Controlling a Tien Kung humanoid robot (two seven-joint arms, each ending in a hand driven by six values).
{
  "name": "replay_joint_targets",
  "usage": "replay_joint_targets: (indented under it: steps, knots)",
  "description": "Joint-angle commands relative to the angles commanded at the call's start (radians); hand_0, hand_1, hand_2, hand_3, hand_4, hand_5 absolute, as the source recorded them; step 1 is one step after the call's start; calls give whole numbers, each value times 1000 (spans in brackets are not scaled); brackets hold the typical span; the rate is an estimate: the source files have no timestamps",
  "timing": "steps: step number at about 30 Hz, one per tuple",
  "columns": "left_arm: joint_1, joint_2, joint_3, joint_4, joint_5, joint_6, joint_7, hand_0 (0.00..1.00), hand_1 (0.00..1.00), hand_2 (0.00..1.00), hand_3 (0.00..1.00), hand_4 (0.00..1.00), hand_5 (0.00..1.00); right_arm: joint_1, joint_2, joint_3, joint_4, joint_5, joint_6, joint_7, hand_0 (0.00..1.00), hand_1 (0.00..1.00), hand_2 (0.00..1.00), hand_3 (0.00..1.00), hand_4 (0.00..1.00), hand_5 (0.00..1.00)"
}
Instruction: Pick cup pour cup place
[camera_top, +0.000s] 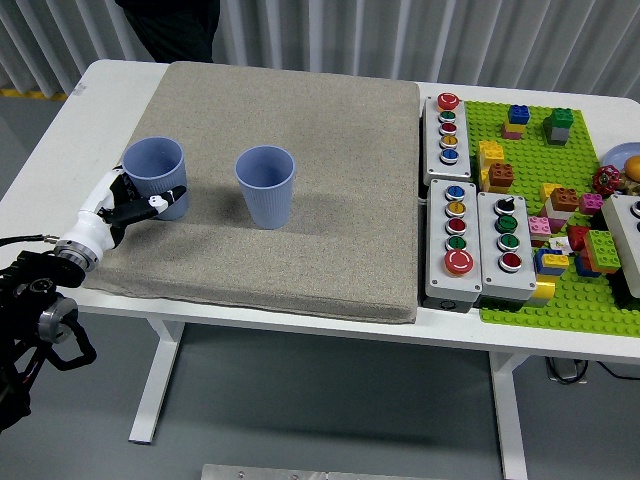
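Head view, left of frame: left hand (128, 203) curled round left blue cup (155, 177) on grey mat (330, 150); second cup (265, 186) just right (upright); thin wall, could buckle or tip if squeezed low.

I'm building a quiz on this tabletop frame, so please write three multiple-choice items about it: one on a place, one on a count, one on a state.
1. Where does the left hand sit?
A. at the left cup
B. over the button boxes
C. on the green brick plate

2. How many blue cups stand on the grey mat?
A. one
B. two
C. four

3. How is the middle cup standing?
A. tipped on its side
B. upside down
C. upright, mouth up

Answers:
1. A, its fingers wrap the lower wall of the left cup.
2. B, only the left and middle cups stand there.
3. C, its open rim faces up and nothing touches it.
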Motion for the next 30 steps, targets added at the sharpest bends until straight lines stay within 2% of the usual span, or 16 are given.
replay_joint_targets:
  steps: [10,11,16,17,22,23,28,29,30]
  knots:
    - [4,-4,3,-2,-1,15,-3,998,998,998,998,846,80,-5,0,3,0,-9,2,-2,720,681,673,632,131,400]
    - [4,-4,3,-2,0,15,-3,998,939,998,998,845,84,-5,0,4,0,-10,2,-2,720,681,673,632,131,399]
    - [3,-5,5,-1,7,11,4,998,939,998,998,845,84,-4,0,3,0,-10,3,-3,720,681,673,632,131,399]
    - [4,-6,5,-1,9,11,6,931,863,944,968,841,86,-4,0,3,0,-10,3,-3,720,681,673,631,131,398]
    - [2,-12,7,1,13,20,5,931,863,944,968,841,86,-2,0,3,0,-10,4,-3,720,681,673,631,131,398]
    - [0,-17,7,1,16,25,4,900,823,884,852,839,94,-1,0,4,0,-10,4,-3,721,681,673,631,131,396]
    - [-5,-35,10,4,22,41,-2,900,823,884,852,839,94,0,0,5,0,-12,5,-4,721,681,673,631,131,396]
    - [-5,-35,11,4,22,43,-3,783,743,787,729,816,80,0,1,6,0,-12,5,-4,721,681,673,631,130,390]
    - [-5,-36,11,4,22,46,-3,783,743,787,729,816,80,0,1,6,0,-13,5,-4,721,681,673,631,130,390]
